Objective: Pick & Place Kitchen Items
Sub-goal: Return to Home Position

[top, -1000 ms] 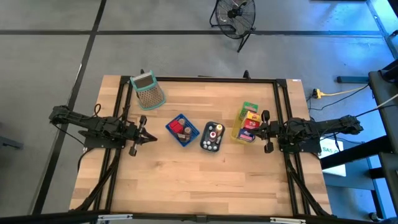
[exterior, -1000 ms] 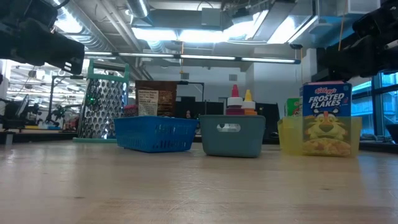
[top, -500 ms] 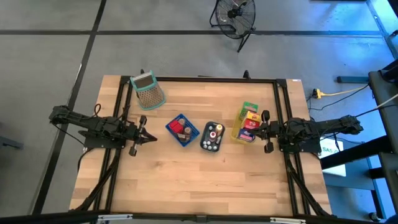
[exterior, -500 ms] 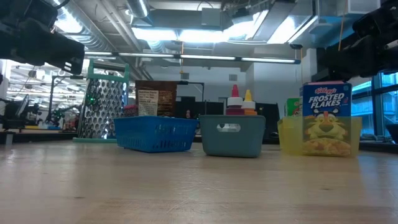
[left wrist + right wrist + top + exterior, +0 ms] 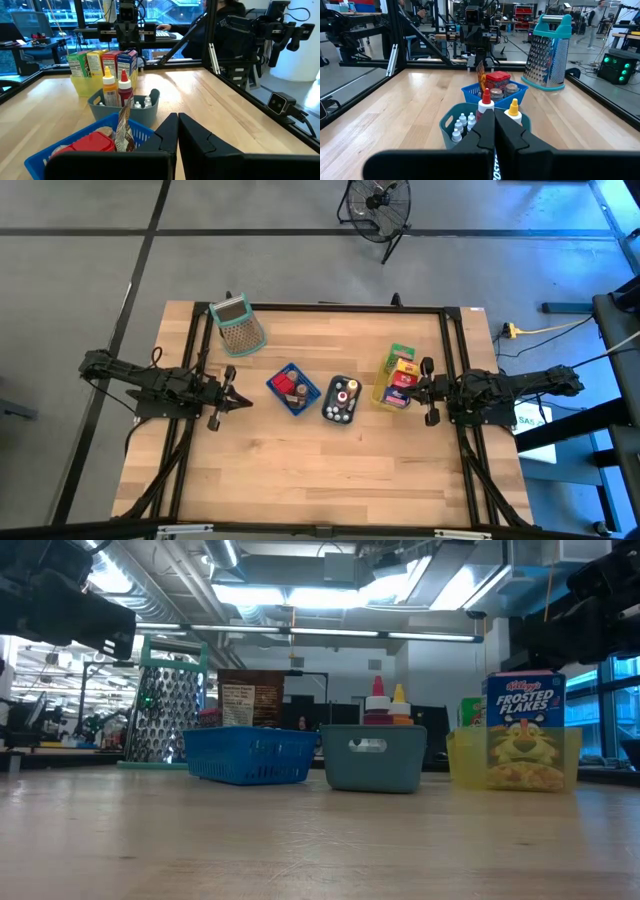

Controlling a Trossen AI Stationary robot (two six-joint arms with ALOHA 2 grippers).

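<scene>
Three bins stand in a row mid-table. The blue basket [image 5: 293, 388] holds a red packet, a brown packet and two round jars. Little bottles and tiny white pieces fill the teal bin [image 5: 341, 400]. The yellow tray [image 5: 397, 379] carries upright boxes, among them a cereal box [image 5: 526, 730]. My left gripper [image 5: 243, 400] hovers shut, level, just left of the blue basket, touching nothing. Also shut and level, my right gripper [image 5: 414, 387] hovers at the yellow tray's right side; whether it touches the tray, I cannot tell.
A metal grater [image 5: 239, 326] with a teal handle stands at the table's far left. Black frame rails [image 5: 452, 360] run along the table's sides. Bare wood [image 5: 320, 470] spreads across the near half. A fan [image 5: 378, 205] stands on the floor beyond the far edge.
</scene>
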